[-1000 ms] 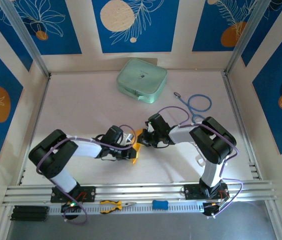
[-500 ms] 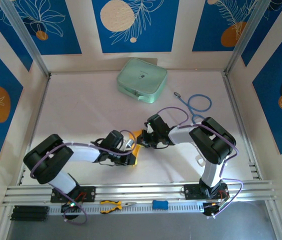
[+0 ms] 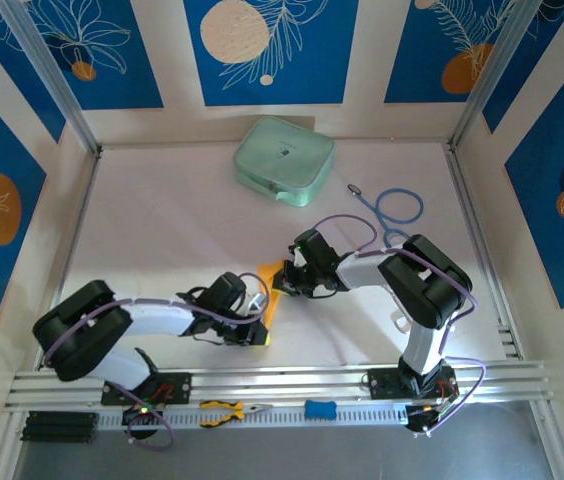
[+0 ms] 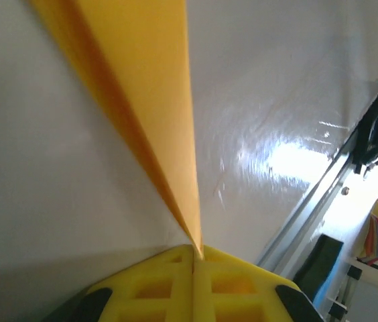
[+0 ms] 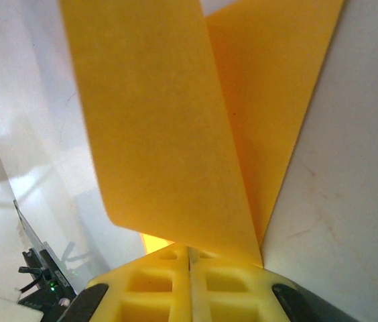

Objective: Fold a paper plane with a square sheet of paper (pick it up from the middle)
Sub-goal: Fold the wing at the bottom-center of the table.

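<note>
**Two Arms, One Folded Sheet, Little Slack**

At the near rail, yellow-and-black-handled pliers lay unused. Just beyond them, the left gripper was clenched on the near end of the orange-yellow sheet of paper. In its wrist view the yellow fingers were pressed together, with a folded edge running out from between them. The right gripper was likewise clamped on the sheet's far end, where two layers fanned apart above its closed jaws.

The paper, folded lengthwise, spanned the short gap between the two arms over the front half of the table. Whether its lower edge touched the surface could not be told.

With both ends pinched, the risk appeared to lie in the arms themselves. A pull apart could tear the thin sheet or drag it from one grip, and an uneven twist could set the crease crooked where the layers splayed.

Farther back, a blue stethoscope and a pale green case sat well apart from the work.
</note>
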`<control>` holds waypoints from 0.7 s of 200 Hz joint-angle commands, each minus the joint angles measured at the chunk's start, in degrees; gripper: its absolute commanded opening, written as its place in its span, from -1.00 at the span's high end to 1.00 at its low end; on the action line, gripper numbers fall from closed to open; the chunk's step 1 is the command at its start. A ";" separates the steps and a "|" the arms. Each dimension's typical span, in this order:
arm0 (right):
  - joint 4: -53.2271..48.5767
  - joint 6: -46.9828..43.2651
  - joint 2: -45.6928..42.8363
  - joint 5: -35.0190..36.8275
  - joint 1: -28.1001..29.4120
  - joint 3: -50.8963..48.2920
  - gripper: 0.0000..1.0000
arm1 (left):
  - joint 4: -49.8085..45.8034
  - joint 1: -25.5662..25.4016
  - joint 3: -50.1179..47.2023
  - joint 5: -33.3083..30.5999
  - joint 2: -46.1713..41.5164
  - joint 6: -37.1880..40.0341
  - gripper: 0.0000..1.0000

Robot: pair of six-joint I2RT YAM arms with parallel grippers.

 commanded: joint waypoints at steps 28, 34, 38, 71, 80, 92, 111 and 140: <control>-11.14 4.29 3.55 7.53 0.90 -3.70 0.94 | -18.18 3.74 3.82 -8.55 -21.66 4.27 0.99; -11.06 4.92 3.40 7.81 1.27 -3.78 0.94 | -17.96 5.12 3.60 -9.05 -22.48 4.17 0.94; -11.05 5.33 3.22 8.03 1.51 -3.85 0.94 | -17.26 6.01 3.44 -8.91 -22.63 4.08 0.92; -10.46 10.73 1.06 10.91 4.04 -4.87 0.93 | -9.43 9.10 5.57 -3.30 -14.89 3.17 0.93; -9.85 12.59 0.73 11.80 4.65 -5.52 0.93 | -7.06 9.07 6.50 -2.34 -12.51 3.01 0.95; -8.22 14.81 0.52 12.41 5.39 -6.27 0.93 | -4.95 9.18 7.68 -2.65 -9.45 2.83 0.95; -6.69 17.22 -0.05 13.77 6.57 -7.28 0.94 | -3.32 9.83 9.58 -3.45 -5.06 3.21 0.95; -5.65 17.74 0.56 13.68 7.16 -7.18 0.93 | 0.41 10.02 10.74 -2.06 0.35 2.54 0.98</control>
